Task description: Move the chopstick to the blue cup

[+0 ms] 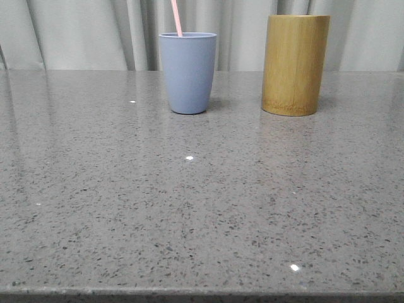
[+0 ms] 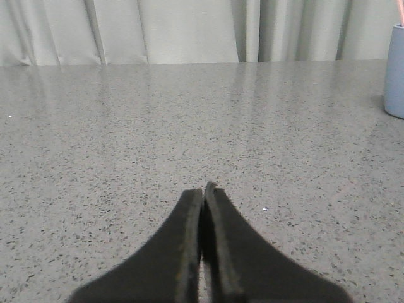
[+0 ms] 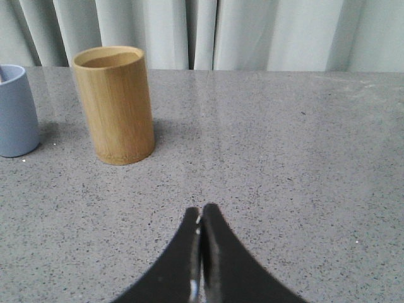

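Observation:
The blue cup (image 1: pixel 187 72) stands upright at the back of the table, left of centre. A pale pink chopstick (image 1: pixel 177 17) stands in it, leaning left, its top cut off by the frame. The cup's edge shows in the left wrist view (image 2: pixel 396 71) and in the right wrist view (image 3: pixel 16 110). My left gripper (image 2: pixel 203 189) is shut and empty, low over bare table, far from the cup. My right gripper (image 3: pixel 201 209) is shut and empty, some way in front of the bamboo cylinder. Neither gripper shows in the front view.
A taller yellow-brown bamboo cylinder (image 1: pixel 295 64) stands right of the blue cup; in the right wrist view (image 3: pixel 115 104) no chopstick sticks out of it. The speckled grey table (image 1: pixel 202 208) ends at a pale curtain (image 1: pixel 82 31) behind.

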